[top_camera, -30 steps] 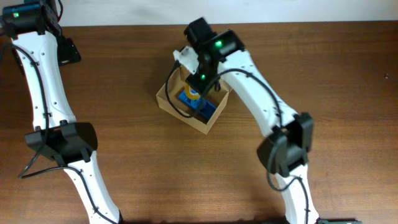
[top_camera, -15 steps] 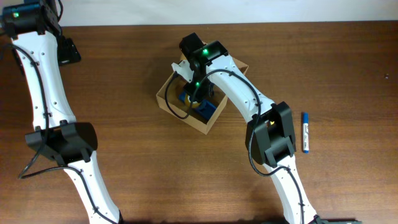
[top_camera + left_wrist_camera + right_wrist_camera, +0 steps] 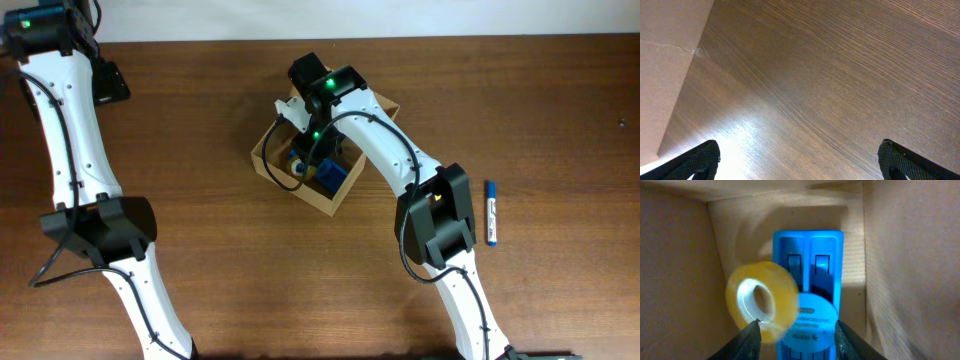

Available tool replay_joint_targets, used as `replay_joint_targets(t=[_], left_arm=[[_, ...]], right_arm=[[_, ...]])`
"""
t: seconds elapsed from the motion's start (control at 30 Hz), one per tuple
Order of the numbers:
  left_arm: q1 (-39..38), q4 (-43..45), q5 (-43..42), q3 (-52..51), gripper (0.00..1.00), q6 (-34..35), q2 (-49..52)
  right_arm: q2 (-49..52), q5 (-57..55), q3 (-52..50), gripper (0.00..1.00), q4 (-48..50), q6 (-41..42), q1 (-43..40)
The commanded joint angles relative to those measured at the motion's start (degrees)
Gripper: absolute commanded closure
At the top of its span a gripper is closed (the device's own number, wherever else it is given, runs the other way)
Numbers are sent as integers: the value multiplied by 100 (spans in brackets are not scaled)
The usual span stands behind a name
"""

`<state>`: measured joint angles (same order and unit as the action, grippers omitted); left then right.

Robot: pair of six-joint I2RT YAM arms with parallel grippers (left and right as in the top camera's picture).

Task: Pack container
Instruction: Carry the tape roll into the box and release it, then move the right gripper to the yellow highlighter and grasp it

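The container (image 3: pixel 264 152) is an open tan cardboard box at the table's middle, with its flap lid folded back. My right gripper (image 3: pixel 318 140) hangs over its opening. In the right wrist view the jaws (image 3: pixel 797 330) are open. A yellow tape roll (image 3: pixel 762 301), blurred, sits inside the box against the left wall (image 3: pixel 675 270). It leans partly on a blue plastic case (image 3: pixel 810 260), which also shows in the overhead view (image 3: pixel 333 178). My left gripper (image 3: pixel 108 83) is open and empty over bare wood (image 3: pixel 800 160) at the far left.
A blue-and-white marker (image 3: pixel 491 212) lies on the table right of the right arm. A pale tan surface (image 3: pixel 665 75) borders the table near the left gripper. The table's back edge runs along the top of the overhead view.
The right arm shifted left over the box, which uncovered the marker. The tape roll has left the jaws and now lies in the box. The left arm has not moved.
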<state>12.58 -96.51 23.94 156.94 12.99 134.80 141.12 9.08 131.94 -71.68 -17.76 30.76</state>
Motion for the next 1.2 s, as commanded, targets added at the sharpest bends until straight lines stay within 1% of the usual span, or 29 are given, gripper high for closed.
replay_joint_targets(t=[0.0, 0.13, 0.23, 0.3, 0.4, 0.5, 0.6, 0.7, 0.83, 1.03, 1.1, 1.17], left_arm=[[35, -15, -24, -26, 0, -70, -13], [35, -15, -24, -26, 0, -70, -13], [35, -15, -24, -26, 0, -70, -13], [35, -15, -24, -26, 0, -70, -13], [35, -15, -24, -26, 0, -70, -13], [35, -17, -24, -26, 0, -70, -13], [33, -15, -24, -26, 0, -70, -13], [33, -17, -24, -26, 0, -70, -13], [35, -15, -24, -26, 0, -70, -13], [35, -15, -24, -26, 0, -70, -13], [35, -15, -24, -26, 0, -70, -13], [35, -15, -24, -26, 0, -70, -13]], right_arm=[[-13, -232, 44, 52, -61, 133, 39], [-205, -374, 380, 49, -433, 127, 39], [-579, -448, 595, 45, -577, 109, 35], [-920, -686, 601, 43, -612, 114, 28], [-1451, -776, 551, 43, -680, 116, -48], [-1963, -876, 229, 43, -597, 116, -273], [-2538, -874, -527, 42, -330, 177, -715], [-3064, -876, -1558, 42, 22, 181, -1204], [-3602, -826, -2933, 42, 302, 426, -1915], [-3698, -833, -4275, 43, 354, 734, -2614], [-3641, -870, -4712, 46, 555, 734, -2761], [-3576, -866, -5149, 47, 813, 780, -2938]])
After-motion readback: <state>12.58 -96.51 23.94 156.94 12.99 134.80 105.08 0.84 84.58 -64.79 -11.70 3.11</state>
